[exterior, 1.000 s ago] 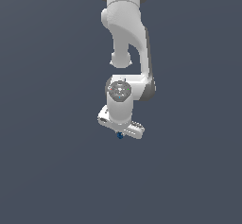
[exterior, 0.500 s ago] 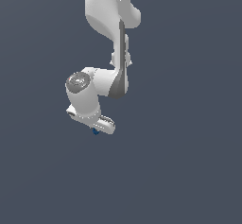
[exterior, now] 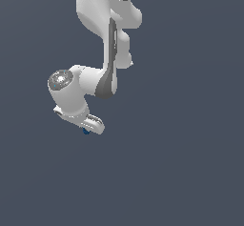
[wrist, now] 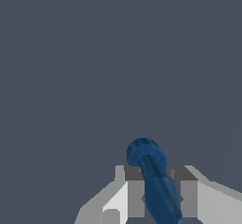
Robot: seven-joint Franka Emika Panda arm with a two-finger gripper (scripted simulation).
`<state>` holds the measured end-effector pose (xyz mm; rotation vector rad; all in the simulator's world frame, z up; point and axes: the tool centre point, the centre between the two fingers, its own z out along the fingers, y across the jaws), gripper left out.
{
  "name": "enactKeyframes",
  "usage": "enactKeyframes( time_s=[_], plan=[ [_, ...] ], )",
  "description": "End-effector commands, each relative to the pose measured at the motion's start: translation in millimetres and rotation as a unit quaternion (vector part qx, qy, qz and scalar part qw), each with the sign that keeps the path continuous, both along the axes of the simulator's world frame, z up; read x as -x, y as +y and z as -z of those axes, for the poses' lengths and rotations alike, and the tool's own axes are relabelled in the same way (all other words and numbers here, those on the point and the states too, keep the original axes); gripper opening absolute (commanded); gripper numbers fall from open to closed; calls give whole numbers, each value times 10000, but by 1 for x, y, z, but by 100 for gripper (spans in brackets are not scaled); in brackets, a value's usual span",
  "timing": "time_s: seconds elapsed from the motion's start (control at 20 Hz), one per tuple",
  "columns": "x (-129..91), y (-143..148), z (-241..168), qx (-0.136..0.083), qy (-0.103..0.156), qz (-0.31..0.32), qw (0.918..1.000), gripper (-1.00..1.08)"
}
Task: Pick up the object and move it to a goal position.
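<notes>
one arm (exterior: 102, 39), one tool (exterior: 86, 128), one blue object (wrist: 153, 180).

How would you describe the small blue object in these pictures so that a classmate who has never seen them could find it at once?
Start at the big white robot arm and follow it down to its pincer. The blue object is clamped between the two grey fingers. It is the only coloured thing here, dark blue and elongated with a rounded end.

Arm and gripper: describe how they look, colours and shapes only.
The arm is glossy white with rounded, bulbous links and dark grey bands at the joints. One joint cap shows a grey speckled disc. The gripper has a white body and blocky grey fingers.
</notes>
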<state>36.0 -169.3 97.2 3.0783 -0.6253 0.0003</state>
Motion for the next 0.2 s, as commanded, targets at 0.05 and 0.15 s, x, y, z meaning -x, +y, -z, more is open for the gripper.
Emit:
enactKeyframes(
  time_s=[0.05,0.15],
  plan=[
    [-1,3,0,-3,0,-12,10000,-100],
    [-2,5,1,-3,0,-12,10000,-100]
  ],
)
